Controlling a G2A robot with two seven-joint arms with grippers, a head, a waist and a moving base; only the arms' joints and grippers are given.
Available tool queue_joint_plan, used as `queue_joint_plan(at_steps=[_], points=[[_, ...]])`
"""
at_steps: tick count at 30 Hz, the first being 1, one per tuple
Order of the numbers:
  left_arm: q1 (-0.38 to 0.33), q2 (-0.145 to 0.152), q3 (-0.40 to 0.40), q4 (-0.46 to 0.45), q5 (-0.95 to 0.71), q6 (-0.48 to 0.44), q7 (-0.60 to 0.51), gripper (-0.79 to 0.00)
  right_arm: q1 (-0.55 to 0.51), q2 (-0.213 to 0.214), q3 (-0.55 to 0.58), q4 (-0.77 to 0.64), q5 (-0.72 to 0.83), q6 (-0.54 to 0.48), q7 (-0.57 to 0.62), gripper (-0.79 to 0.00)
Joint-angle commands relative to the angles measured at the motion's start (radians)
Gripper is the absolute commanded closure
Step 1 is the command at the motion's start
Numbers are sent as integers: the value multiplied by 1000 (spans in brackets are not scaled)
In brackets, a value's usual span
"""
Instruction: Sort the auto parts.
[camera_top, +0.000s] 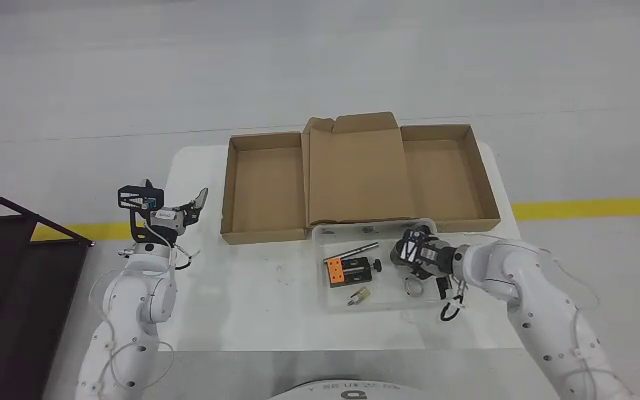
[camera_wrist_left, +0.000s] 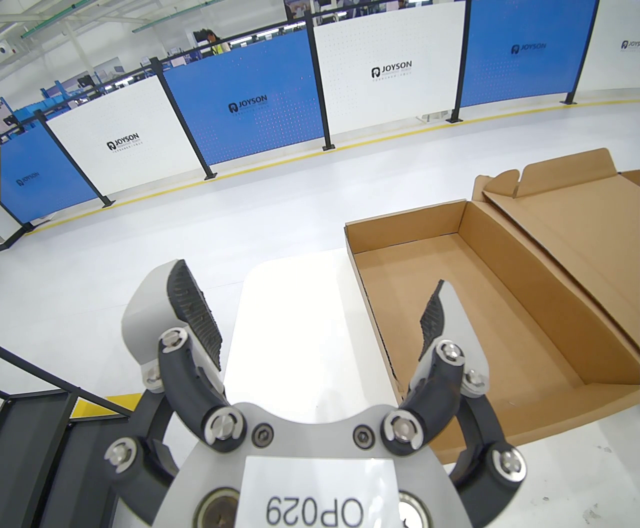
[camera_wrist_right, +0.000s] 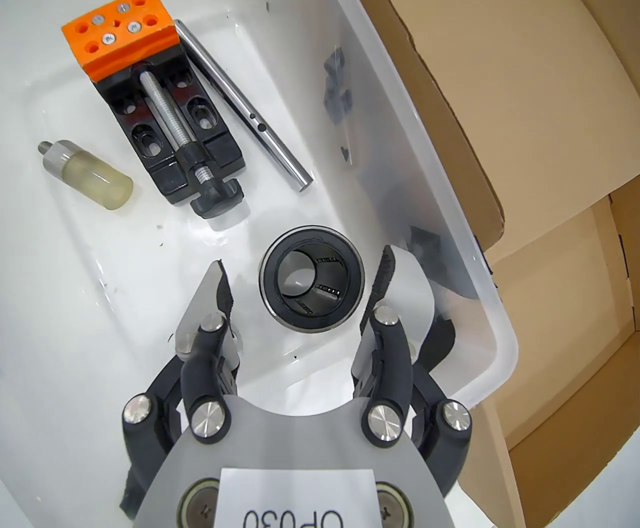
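Observation:
A clear plastic tray near the table's front holds the parts. A black ring-shaped bearing stands upright in it, in the gap between the fingers of my open right gripper, which do not touch it. In the top view that gripper hangs over the tray's right end. Also in the tray are an orange-and-black vise, a steel rod and a small pale cylinder. My left gripper is open and holds nothing, above the table's left side.
An open cardboard box with two compartments and a raised middle flap sits behind the tray. Its left compartment lies just right of my left gripper. The tray's wall stands close to the right finger.

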Motion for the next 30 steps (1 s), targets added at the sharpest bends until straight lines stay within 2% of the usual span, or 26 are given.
queue_joint_plan(at_steps=[1,6,15,17,18,19,24,30], points=[[0,0,0,0,0,0,0,-785,8,0,-8,6,5,3,11,-477],[0,0,0,0,0,0,0,-785,28,0,-27,20,15,14,27,-391],[0,0,0,0,0,0,0,-785,49,2,-59,37,10,31,54,-345],[0,0,0,0,0,0,0,-785,52,2,-64,41,12,32,57,-256],[0,0,0,0,0,0,0,-785,54,3,-64,41,12,31,56,-154],[0,0,0,0,0,0,0,-785,53,4,-61,41,16,28,51,0],[0,0,0,0,0,0,0,-785,30,13,-16,28,48,-13,-13,0],[0,0,0,0,0,0,0,-785,-16,30,72,28,117,-115,-126,0]])
